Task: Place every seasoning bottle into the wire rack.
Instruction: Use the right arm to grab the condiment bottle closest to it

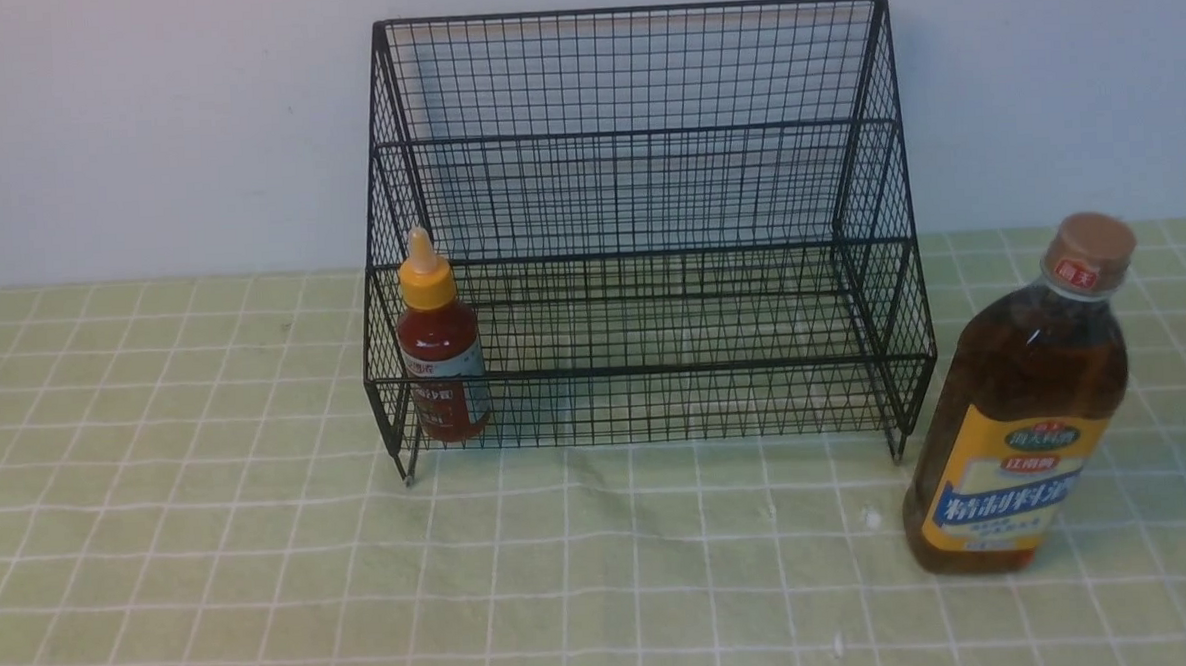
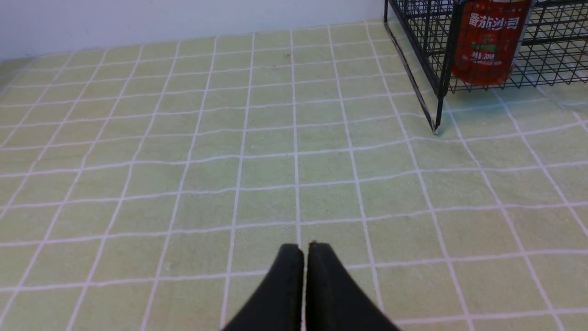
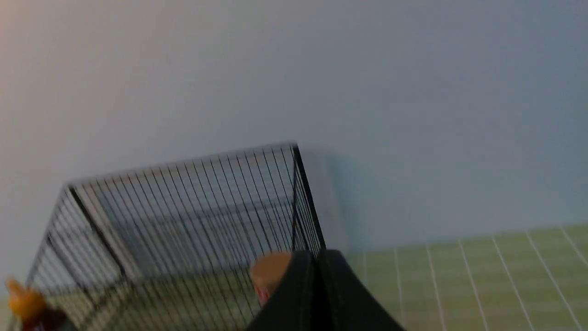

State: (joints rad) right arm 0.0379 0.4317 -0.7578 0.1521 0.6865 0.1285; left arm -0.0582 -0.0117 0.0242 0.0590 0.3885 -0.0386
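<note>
The black wire rack [image 1: 634,131] stands at the back middle of the table. The small red-sauce bottle [image 1: 440,352] with yellow nozzle cap stands upright in the left end of the rack's lower tier; it also shows in the left wrist view [image 2: 489,43]. The tall brown-liquid bottle [image 1: 1022,404] with yellow-blue label and tan cap stands on the cloth outside the rack's right end. My left gripper [image 2: 305,248] is shut and empty, low over the cloth, left of the rack. My right gripper [image 3: 317,253] is shut and empty; the tan cap [image 3: 268,271] shows just beyond it.
A light green checked cloth [image 1: 262,548] covers the table. A plain pale wall [image 1: 143,122] runs close behind the rack. Neither arm shows in the front view.
</note>
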